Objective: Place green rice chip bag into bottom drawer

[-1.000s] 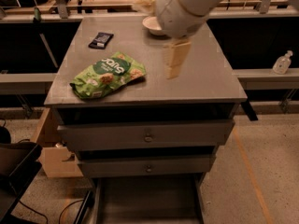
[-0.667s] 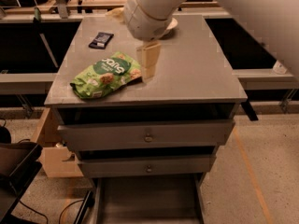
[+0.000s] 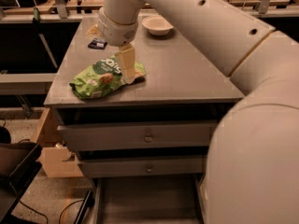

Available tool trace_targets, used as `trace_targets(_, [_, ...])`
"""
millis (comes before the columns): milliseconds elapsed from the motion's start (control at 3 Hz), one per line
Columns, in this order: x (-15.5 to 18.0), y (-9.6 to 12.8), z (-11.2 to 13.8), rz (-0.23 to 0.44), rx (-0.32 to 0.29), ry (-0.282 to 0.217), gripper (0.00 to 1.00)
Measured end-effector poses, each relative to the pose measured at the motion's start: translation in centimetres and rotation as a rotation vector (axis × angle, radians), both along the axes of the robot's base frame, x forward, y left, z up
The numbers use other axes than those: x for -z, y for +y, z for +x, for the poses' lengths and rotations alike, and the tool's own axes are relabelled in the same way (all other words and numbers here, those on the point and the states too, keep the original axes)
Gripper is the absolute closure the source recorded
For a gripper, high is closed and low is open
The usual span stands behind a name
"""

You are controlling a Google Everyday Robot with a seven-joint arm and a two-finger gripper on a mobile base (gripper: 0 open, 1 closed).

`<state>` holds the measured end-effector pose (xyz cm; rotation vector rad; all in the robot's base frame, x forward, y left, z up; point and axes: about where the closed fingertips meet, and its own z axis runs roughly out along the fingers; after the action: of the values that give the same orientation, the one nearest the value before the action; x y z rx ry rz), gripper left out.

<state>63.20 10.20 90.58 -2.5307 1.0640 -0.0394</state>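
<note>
The green rice chip bag [image 3: 100, 77] lies flat near the front left of the grey cabinet top [image 3: 187, 73]. My gripper [image 3: 126, 69] hangs from the arm that crosses the view from the right, with its pale fingers pointing down over the bag's right end, at or just above it. The bottom drawer [image 3: 149, 199] is pulled open at the foot of the cabinet, and its flat grey floor shows bare. The arm covers the drawer's right side.
A small black packet [image 3: 97, 43] and a white bowl [image 3: 157, 25] sit at the back of the cabinet top. Two shut knobbed drawers [image 3: 147, 137] are above the open one. A cardboard box [image 3: 58, 160] and a dark bin [image 3: 16, 171] stand on the floor to the left.
My gripper has swung left across the cabinet top, from beside the bag's right end to over the bag. The bag has not moved.
</note>
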Motion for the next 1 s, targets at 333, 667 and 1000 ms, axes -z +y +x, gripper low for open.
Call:
trace_targets(333, [2.7, 1.3, 1.4, -0.056, -0.03, 0.075, 0.0])
trace_targets(667, [4.5, 1.6, 1.4, -0.067, -0.036, 0.126, 0.17])
trace_targets(1000, [5.9, 1.8, 0.0, -0.067, -0.035, 0.16, 0.42])
